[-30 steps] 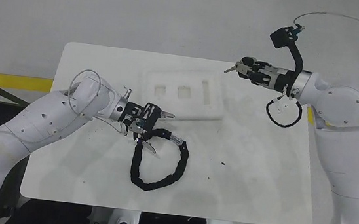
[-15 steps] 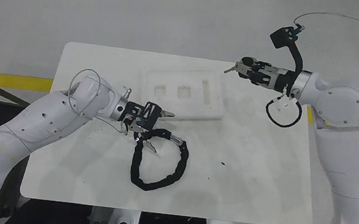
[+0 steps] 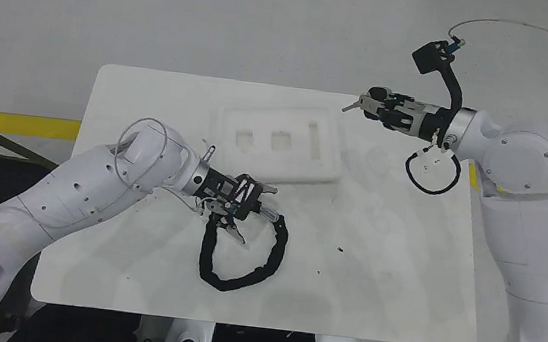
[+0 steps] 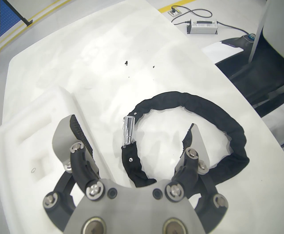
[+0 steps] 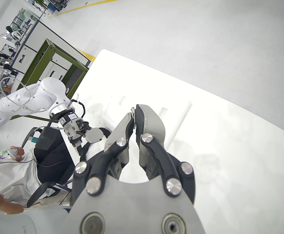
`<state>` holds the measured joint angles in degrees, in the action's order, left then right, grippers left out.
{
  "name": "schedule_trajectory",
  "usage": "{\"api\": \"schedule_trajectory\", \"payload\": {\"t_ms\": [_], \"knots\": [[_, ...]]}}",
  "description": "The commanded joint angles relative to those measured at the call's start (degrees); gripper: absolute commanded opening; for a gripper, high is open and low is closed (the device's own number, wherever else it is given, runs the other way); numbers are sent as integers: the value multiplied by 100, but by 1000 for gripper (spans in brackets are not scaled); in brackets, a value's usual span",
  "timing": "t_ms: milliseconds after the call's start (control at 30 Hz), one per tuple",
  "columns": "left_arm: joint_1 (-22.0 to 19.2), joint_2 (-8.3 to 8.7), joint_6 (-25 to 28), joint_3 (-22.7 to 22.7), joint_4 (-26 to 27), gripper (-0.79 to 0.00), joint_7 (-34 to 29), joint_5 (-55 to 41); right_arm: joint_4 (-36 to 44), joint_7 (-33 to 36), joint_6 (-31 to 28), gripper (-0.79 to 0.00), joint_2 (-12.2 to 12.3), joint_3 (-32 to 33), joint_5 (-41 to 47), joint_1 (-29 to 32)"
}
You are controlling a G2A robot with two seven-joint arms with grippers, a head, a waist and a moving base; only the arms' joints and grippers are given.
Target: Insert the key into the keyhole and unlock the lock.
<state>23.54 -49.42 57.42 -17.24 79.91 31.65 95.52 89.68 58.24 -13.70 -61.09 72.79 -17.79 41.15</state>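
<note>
A chain lock in a black fabric sleeve lies looped on the white table. Its silver cylinder end lies on the side nearest the foam tray. My left gripper stands open low over that end. In the left wrist view the silver cylinder sits between the spread fingers of the left gripper, and the black sleeve curves away beyond them. My right gripper is raised over the table's far right part, shut on a small metal key pinched at the tips of the right gripper.
A white foam tray with rectangular recesses lies just beyond the lock, close beside one left finger. A few dark specks mark the table. The table's right end is bare.
My left arm has moved slightly right and down, bringing its open gripper above the lock's silver cylinder. The right arm with the key has not moved.
</note>
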Motion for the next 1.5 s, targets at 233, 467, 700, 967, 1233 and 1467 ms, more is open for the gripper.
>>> {"api": "schedule_trajectory", "payload": {"t_ms": [233,467,700,967,1233,1467], "knots": [[125,-162,4,16,-76,0,-454,150,0,0,0,-785,0,0,0,0],[249,-290,-55,0,-267,-6,-751,138,0,0,0,-785,0,0,0,0],[294,-409,-143,-86,-401,-71,-952,93,0,0,0,-785,0,0,0,0],[326,-520,-164,-137,-505,-129,-1089,218,0,0,0,-785,0,0,0,0],[371,-630,-302,-221,-631,-299,-1136,249,0,0,0,-785,0,0,0,0],[463,-697,-369,-324,-760,-428,-1247,177,0,0,0,-785,0,0,0,0]]}}
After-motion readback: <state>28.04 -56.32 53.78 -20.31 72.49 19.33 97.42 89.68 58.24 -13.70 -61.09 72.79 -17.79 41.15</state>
